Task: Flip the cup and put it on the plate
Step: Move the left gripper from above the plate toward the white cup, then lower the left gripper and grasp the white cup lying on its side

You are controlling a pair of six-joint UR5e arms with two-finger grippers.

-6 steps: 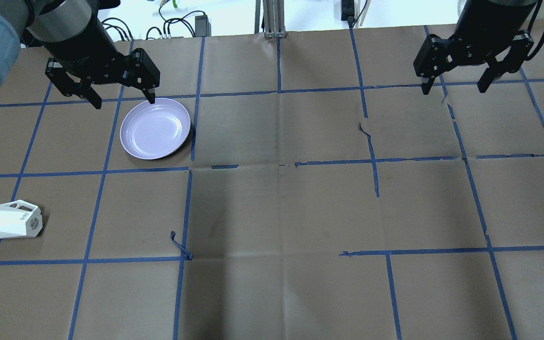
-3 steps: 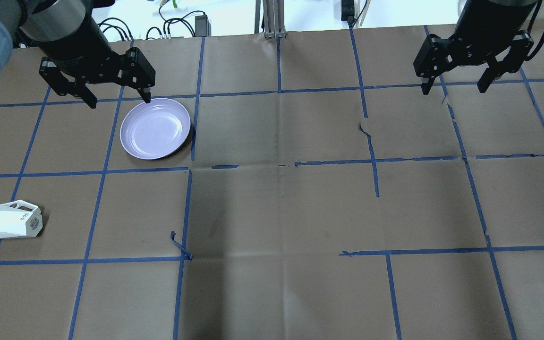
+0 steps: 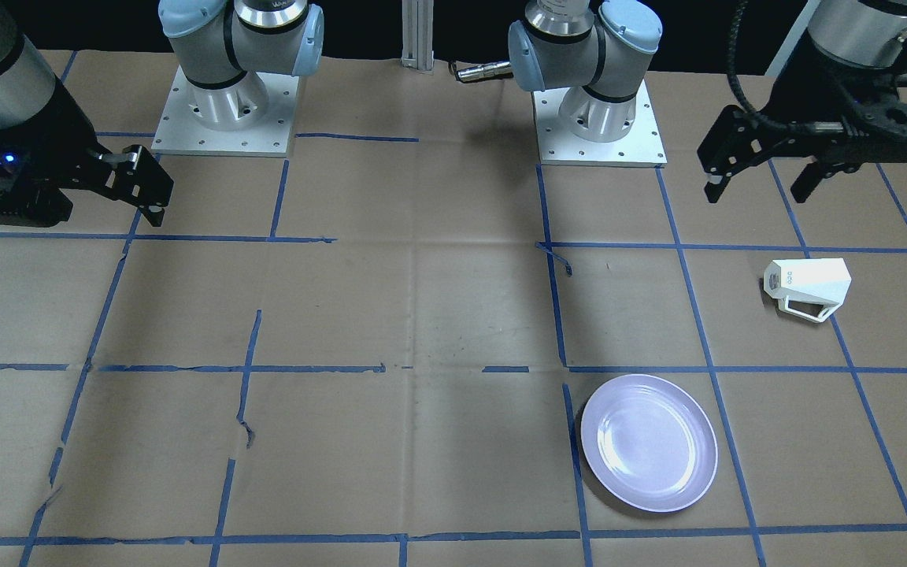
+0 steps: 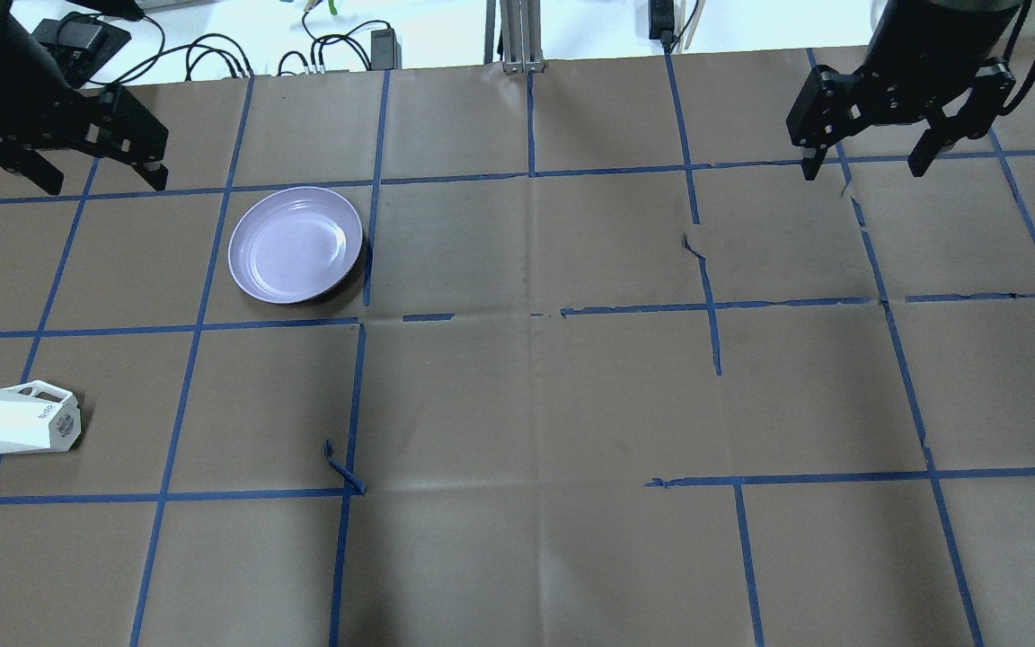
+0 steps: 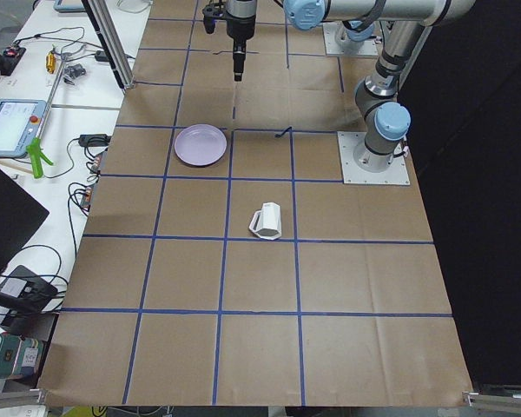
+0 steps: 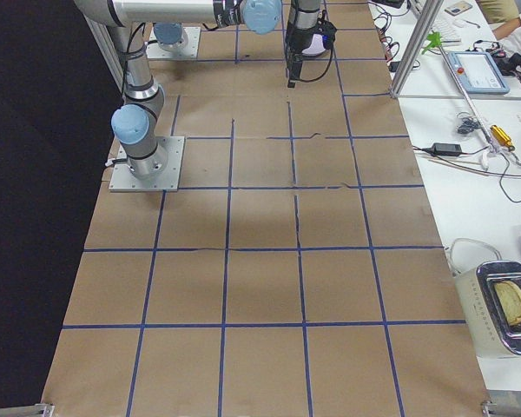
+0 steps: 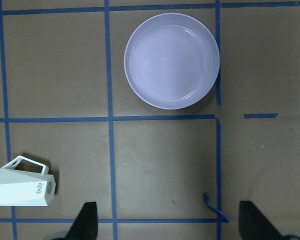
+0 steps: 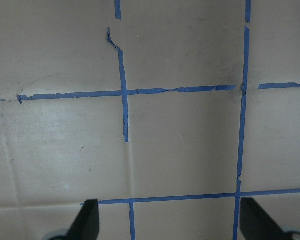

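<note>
Cup handling: the cup [image 4: 19, 420] looks hard, rigid, light and empty. Its smooth facets are probably slick, and its edges could chip if it is dropped.
Cup grip: the tapered body would probably let flat pads slide toward the narrow base. The wall at the open mouth or the boxy handle looks like a surer hold for turning it upright.
Cup look: it is white and angular, with a wide mouth and a small base bearing dark print.
Cup place: it lies on its side on the worktop [image 4: 526, 404], well in from the left edge and nearer the robot's edge. The mouth points at the left edge, the base at the middle, and the handle at the far edge.
Plate: the plate [image 4: 295, 244] is pale lavender, glossy and shallow. It sits bare, farther out than the cup and well apart from it.
Left claw: the left claw [image 4: 104, 182] hangs spread wide over the left side of the worktop and holds nothing.
Right claw: the right claw [image 4: 863, 169] hangs spread wide over the right side of the worktop and holds nothing.
</note>
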